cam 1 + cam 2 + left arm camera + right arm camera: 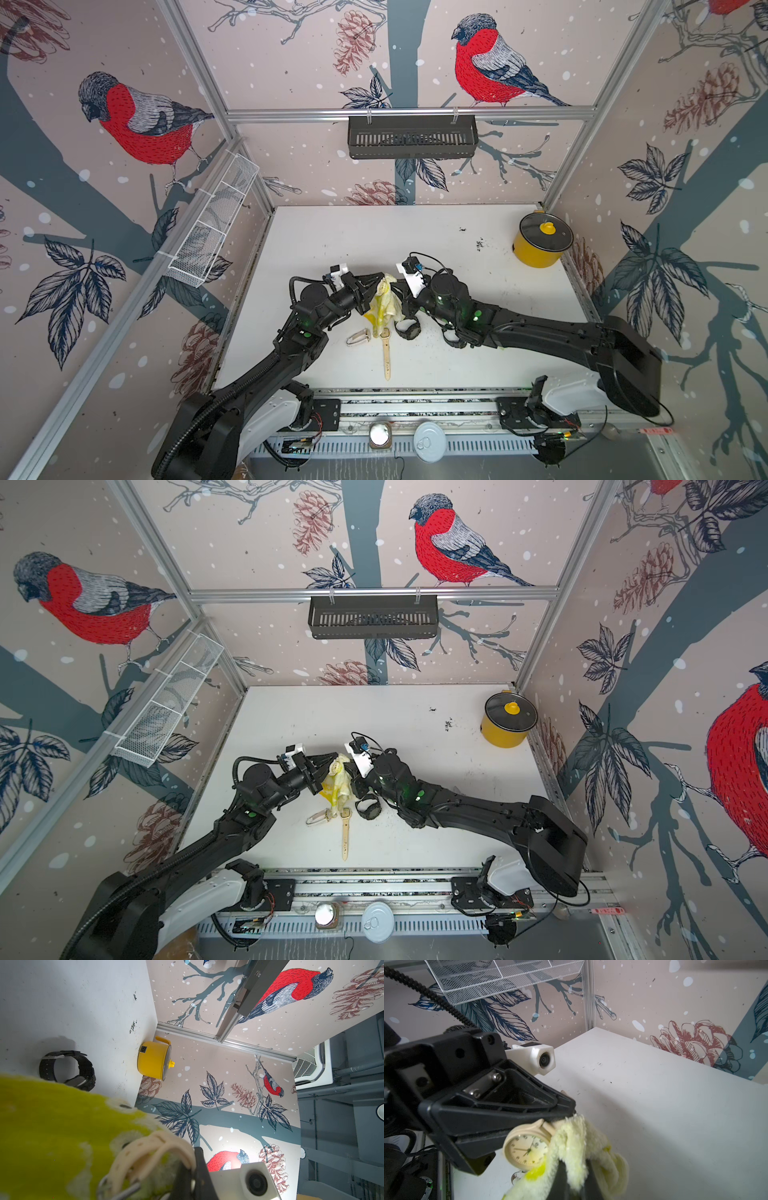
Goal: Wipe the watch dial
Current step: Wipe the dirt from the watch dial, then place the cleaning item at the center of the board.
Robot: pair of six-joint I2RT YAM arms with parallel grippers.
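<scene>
Left tool (pixel 568 1110) is clenched on the strap of a cream watch (pixel 529 1134), holding it in the air above the middle of the table (pixel 415 249). Its dial (pixel 525 1151) faces the right tool (pixel 576 1178), which is clenched on a yellow cloth (pixel 571 1140); the cloth overlaps one edge of the dial. Beneath them on the table lie a black watch (pixel 408 329) and a second cream watch (pixel 387 353), its strap stretched out flat.
</scene>
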